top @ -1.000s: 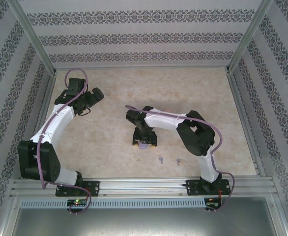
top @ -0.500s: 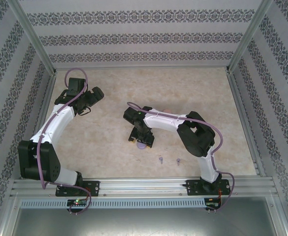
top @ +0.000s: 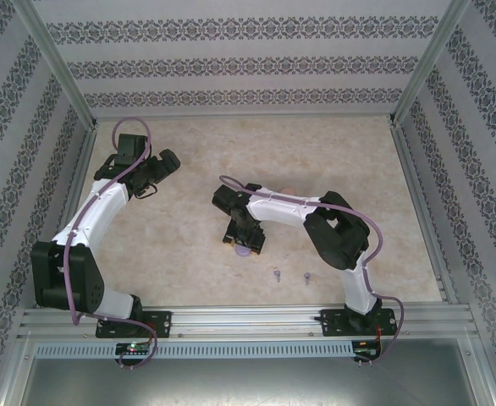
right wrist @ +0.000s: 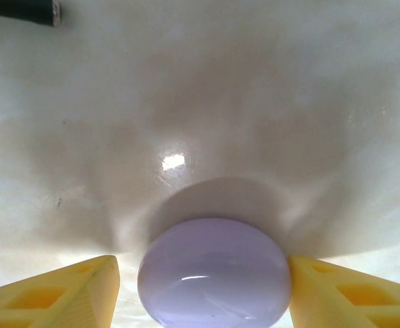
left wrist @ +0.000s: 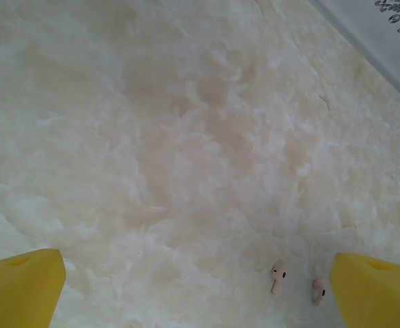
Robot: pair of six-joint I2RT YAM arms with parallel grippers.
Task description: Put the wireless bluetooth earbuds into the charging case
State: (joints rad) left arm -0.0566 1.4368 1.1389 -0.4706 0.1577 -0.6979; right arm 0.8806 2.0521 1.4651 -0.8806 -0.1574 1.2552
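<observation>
Bracketing lilac case point(right wrist: 213, 273): right pincer point(right wrist: 203, 290)

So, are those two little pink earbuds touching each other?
Apart. In the left wrist view, one pink earbud and the other pink earbud lie side by side with a strip of bare table between them.

Two earbuds point(left wrist: 278, 277), one purple case point(right wrist: 214, 273)

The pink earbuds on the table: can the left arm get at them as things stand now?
Probably yes. Both pink earbuds lie on the table some way off from the open left tool, but nothing lies over them.
</observation>
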